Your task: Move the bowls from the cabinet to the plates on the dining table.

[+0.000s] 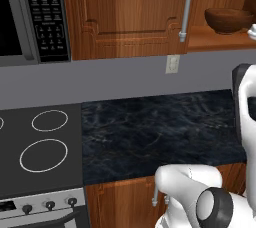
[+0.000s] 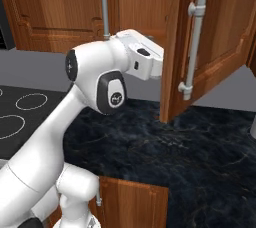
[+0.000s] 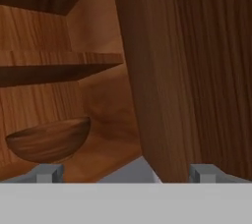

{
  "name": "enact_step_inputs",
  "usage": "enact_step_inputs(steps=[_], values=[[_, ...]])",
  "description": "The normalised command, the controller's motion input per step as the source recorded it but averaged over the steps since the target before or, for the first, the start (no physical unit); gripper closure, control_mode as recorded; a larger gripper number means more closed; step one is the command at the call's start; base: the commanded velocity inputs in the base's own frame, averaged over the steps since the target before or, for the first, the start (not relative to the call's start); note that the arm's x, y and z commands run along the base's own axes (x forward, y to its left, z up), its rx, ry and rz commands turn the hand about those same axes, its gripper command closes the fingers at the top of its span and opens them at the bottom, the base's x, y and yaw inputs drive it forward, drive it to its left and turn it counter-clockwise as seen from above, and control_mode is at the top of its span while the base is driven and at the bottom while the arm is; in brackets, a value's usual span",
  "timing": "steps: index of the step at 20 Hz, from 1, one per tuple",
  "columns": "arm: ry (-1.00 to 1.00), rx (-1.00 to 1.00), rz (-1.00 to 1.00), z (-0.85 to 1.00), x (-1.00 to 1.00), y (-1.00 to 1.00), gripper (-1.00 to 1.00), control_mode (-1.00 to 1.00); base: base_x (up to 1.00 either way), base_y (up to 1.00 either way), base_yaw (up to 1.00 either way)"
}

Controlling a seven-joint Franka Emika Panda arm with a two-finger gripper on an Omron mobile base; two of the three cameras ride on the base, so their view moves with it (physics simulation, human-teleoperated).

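hand (image 3: 125, 173) spread and empty at the open warm brown wooden cabinet (image 1: 130, 17), between it and its open door, the dark brown wooden bowl (image 3: 49, 142) resting on its floor off to the left, apparently to push the door wider.

Even, soft rendered light, no hard sun. Base views crisp w/ slight jaggies on edges. Glossy sheen on cabinet door (image 1: 132, 14) panels; bright highlight along silver handle (image 1: 186, 9). Counter (image 1: 160, 132) dark, faint veins catch light. Brown bowl (image 1: 227, 19) sits in shade of open cabinet, dim rim glint. Arm (image 2: 92, 79) bright white, soft shading underneath. Hand view softer, low-res, blurry; shelf (image 3: 59, 66) underside dark, bowl casts a vague shadow. No edge distortion seen.
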Motion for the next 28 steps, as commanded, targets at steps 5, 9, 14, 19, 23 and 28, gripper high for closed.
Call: enact_step_inputs(steps=[5, 9, 14, 19, 23, 28], values=[[0.00, 0.00, 0.05, 0.00, -0.24, -0.54, -1.00, -1.00, 0.00, 0.00, 0.00], [0.00, 0.00, 0.07, 0.00, -0.22, -0.48, -1.00, -1.00, 0.00, 0.00, 0.00], [0.00, -0.02, 0.09, 0.00, -0.18, -0.44, -1.00, -1.00, 0.00, 0.00, 0.00], [0.00, -0.02, 0.11, 0.00, -0.12, -0.39, -1.00, -1.00, 0.00, 0.00, 0.00], [-0.02, -0.01, 0.11, -0.02, -0.06, -0.38, -1.00, -1.00, 0.00, 0.00, 0.00], [-0.02, 0.00, 0.11, -0.10, 0.06, -0.36, -1.00, -1.00, 0.00, 0.00, 0.00]])
